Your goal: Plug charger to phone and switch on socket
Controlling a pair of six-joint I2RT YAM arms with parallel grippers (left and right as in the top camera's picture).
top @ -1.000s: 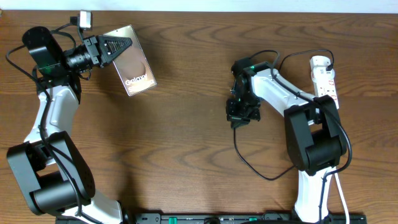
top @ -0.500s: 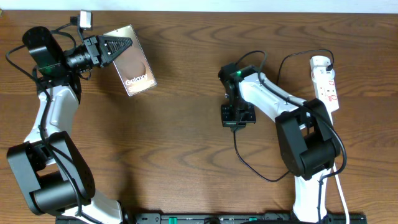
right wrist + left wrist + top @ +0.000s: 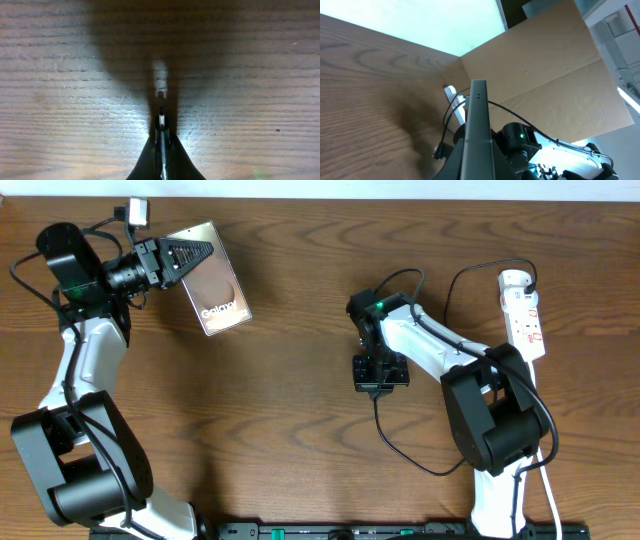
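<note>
Well apart: phone [image 3: 218,295] in left jaws, charger [image 3: 161,117] tip in right jaws.

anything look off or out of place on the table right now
Nothing is spilled or damaged. The one odd thing is the phone at the far left: it is skewed to the table's edges and clamped by one end in the left pincer. The right pincer pinches the charger tip well away from it.

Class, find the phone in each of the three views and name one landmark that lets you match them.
Overhead: the phone is upper left, gripped by the left gripper.
Left wrist: the phone stands edge-on, bottom centre.
Right wrist: not in it.
Landmark: the right arm's green light, in overhead and left wrist.
</note>
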